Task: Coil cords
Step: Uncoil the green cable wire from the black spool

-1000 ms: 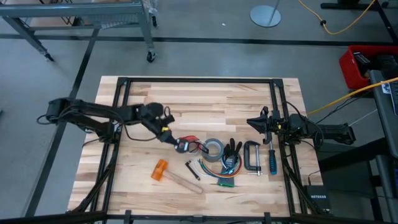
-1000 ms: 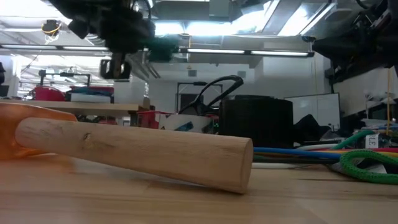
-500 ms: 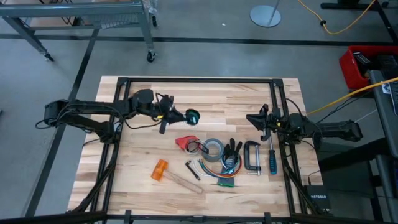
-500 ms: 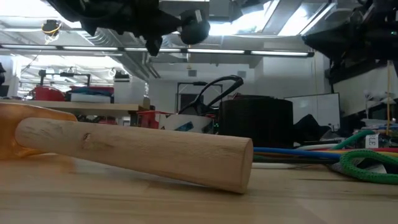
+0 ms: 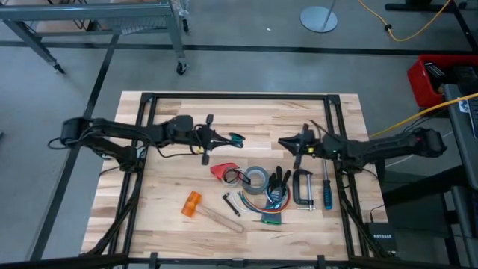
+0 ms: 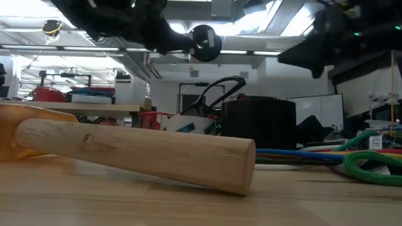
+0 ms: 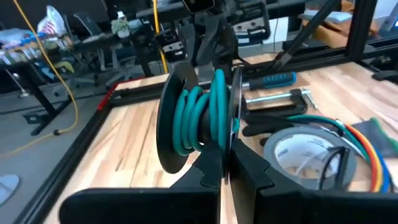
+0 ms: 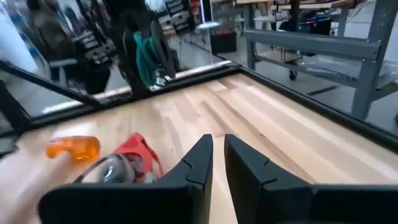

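Observation:
The cord (image 7: pixel 202 115) is teal and wound on a black spool (image 7: pixel 177 118) with two round discs. My left gripper (image 7: pixel 225 163) holds the spool in the air over the table's middle. In the high view the spool (image 5: pixel 234 139) sits at the tip of my left gripper (image 5: pixel 224 140). The low view shows the spool (image 6: pixel 204 43) high above the tabletop. My right gripper (image 5: pixel 287 142) hovers level just right of the spool, pointing at it. Its fingers (image 8: pixel 202 155) stand a narrow gap apart with nothing between them. My left gripper pinches the lower rim of one black disc (image 7: pixel 235 134) of the spool between its two fingers. The fingers lie about level and come from the table's left. The spool is lifted clear, its discs standing on edge, with the teal cord wound between them.
Below the grippers lie a red tool (image 5: pixel 222 171), a grey tape roll (image 5: pixel 258 179), black pliers (image 5: pixel 280 179), a C-clamp (image 5: pixel 302 187), a blue-handled screwdriver (image 5: pixel 326 190), coloured wires (image 5: pixel 269 213) and a hammer (image 5: pixel 202 208). The hammer's wooden handle (image 6: pixel 135 154) fills the low view.
My left gripper has risen from beside the tape roll and gone toward the far edge and the right, carrying the spool. Its wrist has rolled, so the discs now stand on edge. My right gripper has reached toward the table's left, closing on the spool.

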Robot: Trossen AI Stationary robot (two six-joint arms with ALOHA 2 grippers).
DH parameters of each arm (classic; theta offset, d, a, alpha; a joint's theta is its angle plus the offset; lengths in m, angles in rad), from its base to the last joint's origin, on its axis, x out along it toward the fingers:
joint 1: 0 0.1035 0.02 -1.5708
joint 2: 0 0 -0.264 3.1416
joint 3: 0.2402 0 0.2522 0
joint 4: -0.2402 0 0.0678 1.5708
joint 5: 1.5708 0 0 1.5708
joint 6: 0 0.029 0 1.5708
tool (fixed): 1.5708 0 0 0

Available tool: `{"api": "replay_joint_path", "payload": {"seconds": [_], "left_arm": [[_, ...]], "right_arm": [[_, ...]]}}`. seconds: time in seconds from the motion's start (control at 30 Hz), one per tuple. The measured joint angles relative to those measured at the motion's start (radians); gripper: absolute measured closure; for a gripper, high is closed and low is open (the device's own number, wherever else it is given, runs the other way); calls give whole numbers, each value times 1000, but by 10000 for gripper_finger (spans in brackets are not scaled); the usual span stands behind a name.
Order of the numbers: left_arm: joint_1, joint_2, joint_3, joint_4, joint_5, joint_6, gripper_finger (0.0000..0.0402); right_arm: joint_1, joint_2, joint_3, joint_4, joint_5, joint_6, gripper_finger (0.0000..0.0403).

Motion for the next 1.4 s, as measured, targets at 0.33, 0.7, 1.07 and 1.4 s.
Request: {"api": "replay_joint_path", "payload": {"seconds": [0.33,0.7,1.07,1.4], "left_arm": [[-3,8,0,33,-44,4,400],[-3,8,0,26,-47,45,400],[-3,8,0,28,-60,45,400],[-3,8,0,33,-60,44,400]], "right_arm": [[0,365,255,-12,-1,-122,356],[0,499,407,-19,-66,-143,356],[0,522,454,-19,-114,-143,356],[0,522,454,-11,-113,-143,356]]}}
